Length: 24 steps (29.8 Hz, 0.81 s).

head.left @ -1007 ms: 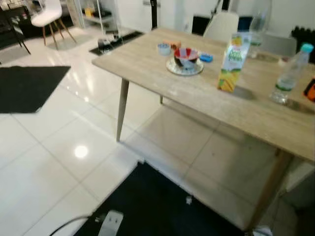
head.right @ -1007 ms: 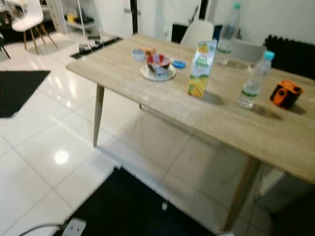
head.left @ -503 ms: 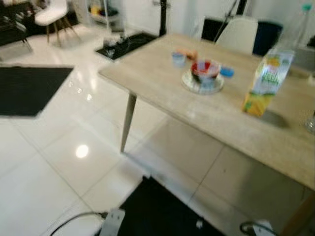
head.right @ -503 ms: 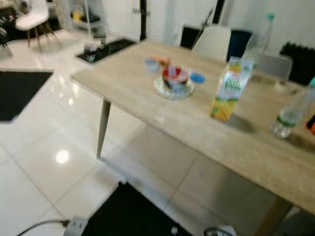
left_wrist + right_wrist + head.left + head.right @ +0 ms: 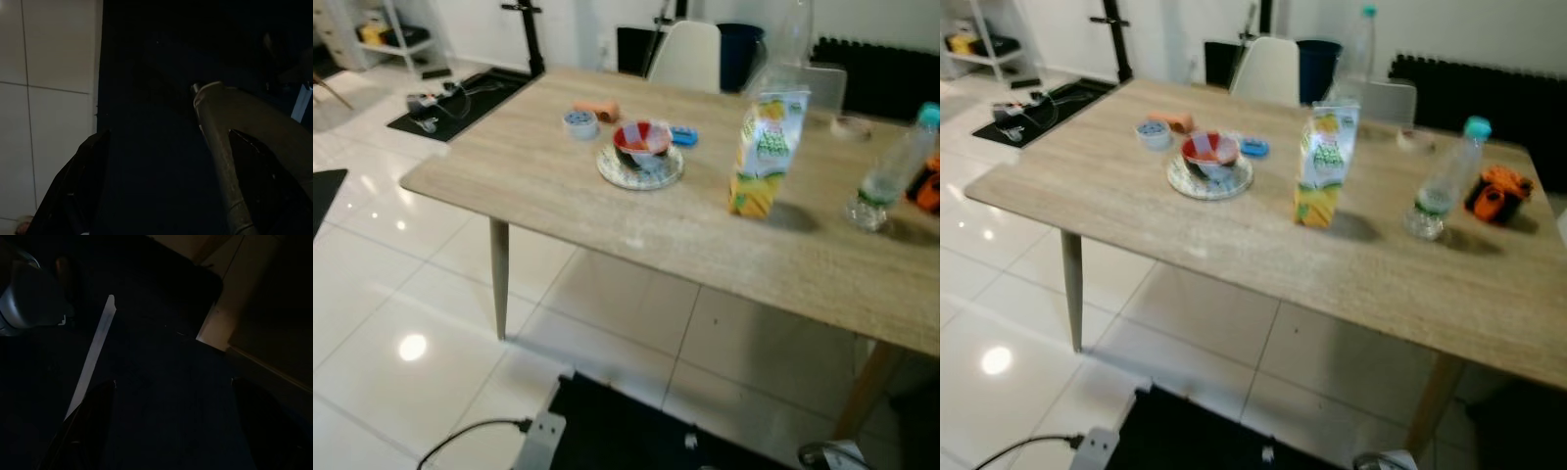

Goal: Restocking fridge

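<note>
Right now I stand before the long light-wood table [image 5: 1234, 250] with both arms hanging idle; the left gripper [image 5: 161, 196] and the right gripper [image 5: 171, 431] each show two black fingers spread apart over a dark mat, holding nothing. The green-and-yellow juice carton [image 5: 1320, 166] stands upright near the table's middle, the clear plastic water bottle with a blue cap [image 5: 1442, 181] well to its right, a red-rimmed bowl on a round plate [image 5: 1210, 162] to its left. To do this step well, I judge I should square up to the carton and stop before reaching. Compared with a second ago, my view has swung: the table's left corner now sits further left.
</note>
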Available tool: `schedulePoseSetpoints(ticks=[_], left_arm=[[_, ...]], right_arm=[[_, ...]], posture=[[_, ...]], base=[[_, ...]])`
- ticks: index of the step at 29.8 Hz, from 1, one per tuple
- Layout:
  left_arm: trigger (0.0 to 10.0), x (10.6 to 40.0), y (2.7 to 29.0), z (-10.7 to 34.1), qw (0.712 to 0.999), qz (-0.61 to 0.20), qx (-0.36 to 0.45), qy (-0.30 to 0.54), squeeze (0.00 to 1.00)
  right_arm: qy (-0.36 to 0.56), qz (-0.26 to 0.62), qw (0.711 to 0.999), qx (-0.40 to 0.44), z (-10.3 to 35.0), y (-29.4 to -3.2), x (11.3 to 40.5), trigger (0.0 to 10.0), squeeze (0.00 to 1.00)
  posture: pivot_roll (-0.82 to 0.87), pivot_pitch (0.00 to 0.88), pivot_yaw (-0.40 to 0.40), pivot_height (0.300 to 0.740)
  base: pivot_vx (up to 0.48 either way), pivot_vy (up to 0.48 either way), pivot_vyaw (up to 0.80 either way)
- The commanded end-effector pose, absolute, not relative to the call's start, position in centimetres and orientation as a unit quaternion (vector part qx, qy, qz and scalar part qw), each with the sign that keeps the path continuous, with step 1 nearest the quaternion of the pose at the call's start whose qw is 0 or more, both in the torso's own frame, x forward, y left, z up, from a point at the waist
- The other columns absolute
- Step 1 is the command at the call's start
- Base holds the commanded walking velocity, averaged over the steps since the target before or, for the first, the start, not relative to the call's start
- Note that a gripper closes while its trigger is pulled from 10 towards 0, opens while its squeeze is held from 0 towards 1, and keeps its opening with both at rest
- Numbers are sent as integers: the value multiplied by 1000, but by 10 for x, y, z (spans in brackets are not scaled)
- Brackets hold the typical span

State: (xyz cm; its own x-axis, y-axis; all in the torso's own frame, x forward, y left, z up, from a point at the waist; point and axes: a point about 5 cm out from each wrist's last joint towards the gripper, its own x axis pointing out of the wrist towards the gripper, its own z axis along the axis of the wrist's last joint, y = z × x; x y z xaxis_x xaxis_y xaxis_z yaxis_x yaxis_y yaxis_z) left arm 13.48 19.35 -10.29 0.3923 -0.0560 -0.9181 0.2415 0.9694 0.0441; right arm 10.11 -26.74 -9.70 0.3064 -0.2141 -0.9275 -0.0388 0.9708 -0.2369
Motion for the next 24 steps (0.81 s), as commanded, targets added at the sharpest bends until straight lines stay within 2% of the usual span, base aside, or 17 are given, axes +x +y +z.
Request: schedulePoseSetpoints(ticks=[1,9,24], left_arm=[[10000,128,198,-105,822,-92,89,555,0],[10000,127,198,-105,819,-93,93,559,0],[10000,127,198,-105,821,-89,89,557,0]], right_arm=[[581,-57,805,-107,-96,-268,104,10000,0],[580,-56,806,-108,-96,-268,105,10000,0],[572,-51,812,-105,-95,-267,108,10000,0]], posture=[[-36,0,19,740],[-36,0,19,740],[-36,0,19,740]], base=[[0,0,0],[0,-408,0],[0,0,0]])
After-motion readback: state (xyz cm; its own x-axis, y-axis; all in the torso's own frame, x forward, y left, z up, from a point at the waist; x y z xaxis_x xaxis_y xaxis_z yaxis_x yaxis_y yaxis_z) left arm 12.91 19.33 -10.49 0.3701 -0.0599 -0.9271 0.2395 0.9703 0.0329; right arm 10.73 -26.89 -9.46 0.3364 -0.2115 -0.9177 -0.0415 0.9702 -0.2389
